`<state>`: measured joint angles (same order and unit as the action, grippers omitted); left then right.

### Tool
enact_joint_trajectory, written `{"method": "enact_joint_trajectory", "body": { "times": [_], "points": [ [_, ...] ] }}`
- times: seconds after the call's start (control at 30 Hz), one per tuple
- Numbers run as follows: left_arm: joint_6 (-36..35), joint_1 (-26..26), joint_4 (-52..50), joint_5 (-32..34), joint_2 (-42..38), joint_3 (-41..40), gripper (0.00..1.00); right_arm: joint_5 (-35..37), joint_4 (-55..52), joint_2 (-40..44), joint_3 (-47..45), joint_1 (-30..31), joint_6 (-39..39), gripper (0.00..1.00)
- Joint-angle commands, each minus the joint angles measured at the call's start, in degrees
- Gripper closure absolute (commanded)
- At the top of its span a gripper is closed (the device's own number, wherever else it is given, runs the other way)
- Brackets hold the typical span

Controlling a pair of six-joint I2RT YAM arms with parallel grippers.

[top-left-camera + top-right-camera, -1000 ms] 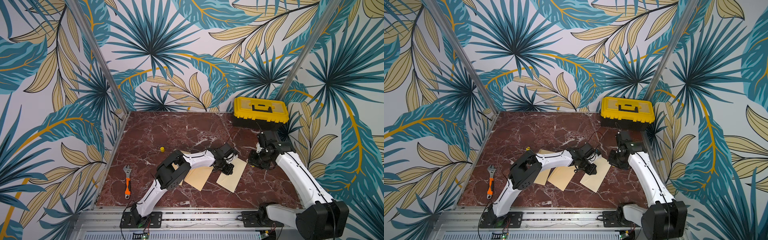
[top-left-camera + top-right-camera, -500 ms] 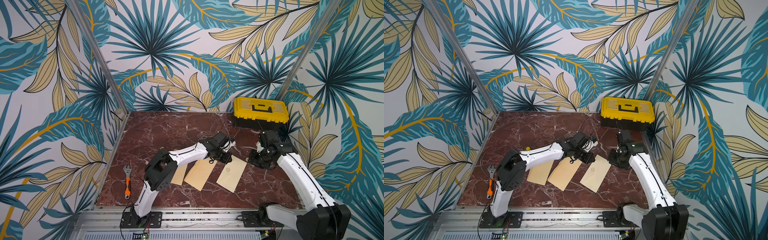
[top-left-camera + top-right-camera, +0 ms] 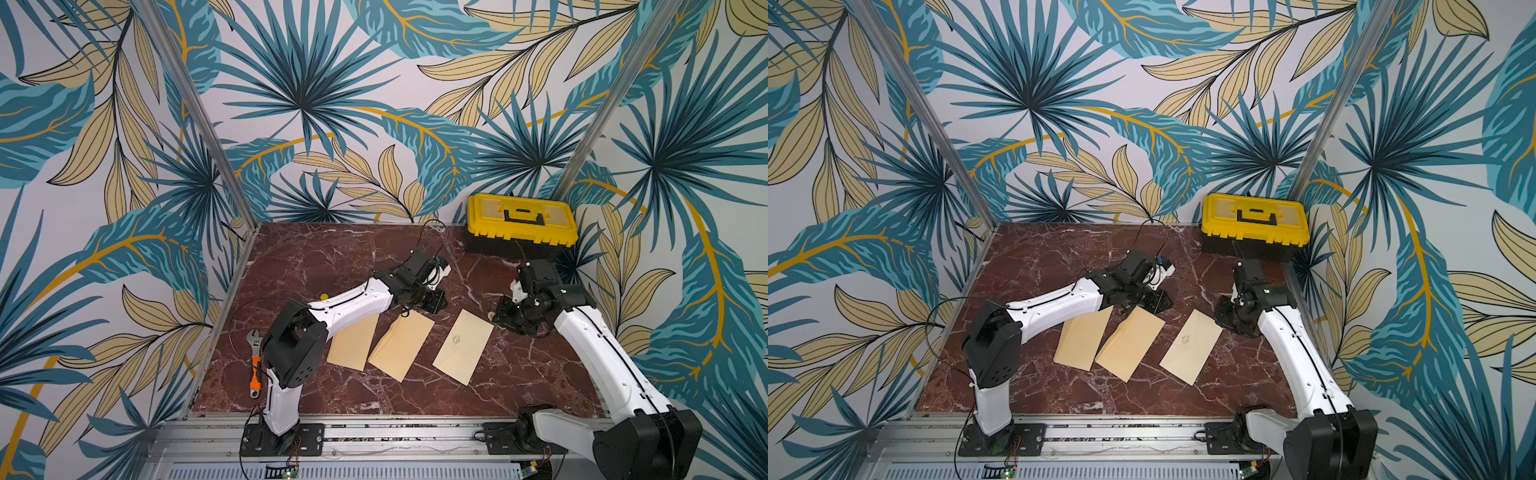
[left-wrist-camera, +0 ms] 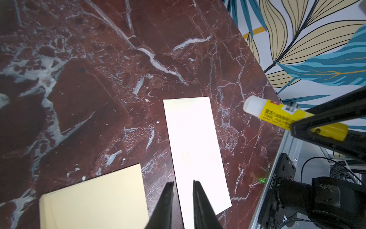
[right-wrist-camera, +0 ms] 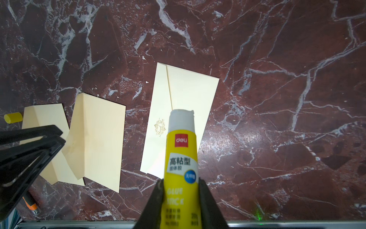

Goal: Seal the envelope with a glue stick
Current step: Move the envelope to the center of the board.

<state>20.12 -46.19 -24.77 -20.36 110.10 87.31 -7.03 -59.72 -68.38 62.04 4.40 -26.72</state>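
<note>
Three cream envelopes lie side by side on the marble. The right envelope (image 3: 462, 352) (image 5: 186, 93) has a gold print and its flap lies flat. The glue stick (image 5: 182, 158) (image 4: 277, 113) is a yellow tube with its white glue end bare. My right gripper (image 5: 181, 180) (image 3: 496, 318) is shut on it, just off that envelope's far right corner. My left gripper (image 4: 183, 182) (image 3: 434, 301) hangs above the far ends of the middle envelope (image 3: 401, 345) and the right one, its jaws slightly open with nothing between them. The yellow cap (image 5: 12, 117) (image 3: 323, 296) lies loose beside the left envelope (image 3: 353, 343).
An orange-handled wrench (image 3: 254, 365) lies near the left edge of the table. A yellow toolbox (image 3: 521, 222) stands in the back right corner. Patterned walls close in the left, back and right sides. A metal rail (image 3: 395, 432) runs along the front.
My left gripper has lifted off the right envelope and drawn back toward the far side, opening slightly. Its arm swung left, uncovering the left envelopes. The right gripper has barely moved.
</note>
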Motion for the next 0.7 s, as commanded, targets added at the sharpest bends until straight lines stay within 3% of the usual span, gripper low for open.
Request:
{"method": "enact_joint_trajectory", "body": {
  "times": [0.0,0.17,0.37,0.67],
  "points": [
    [0.4,0.6,1.2,0.9,-3.1,-1.5,0.78,-0.9,1.3,-0.5,0.4,-0.2,0.9,1.00],
    [-0.9,1.7,-1.3,3.2,-5.4,-3.2,0.75,-1.7,2.0,-1.0,0.7,-0.2,1.0,1.00],
    [-5.1,1.8,-9.1,13.0,-9.6,-8.6,0.73,-4.3,2.1,-2.9,1.0,0.2,0.7,1.00],
    [-7.2,2.4,-11.9,25.4,-13.9,-18.0,0.63,-4.8,3.3,-8.2,3.4,8.0,-1.5,1.00]
  ]
}}
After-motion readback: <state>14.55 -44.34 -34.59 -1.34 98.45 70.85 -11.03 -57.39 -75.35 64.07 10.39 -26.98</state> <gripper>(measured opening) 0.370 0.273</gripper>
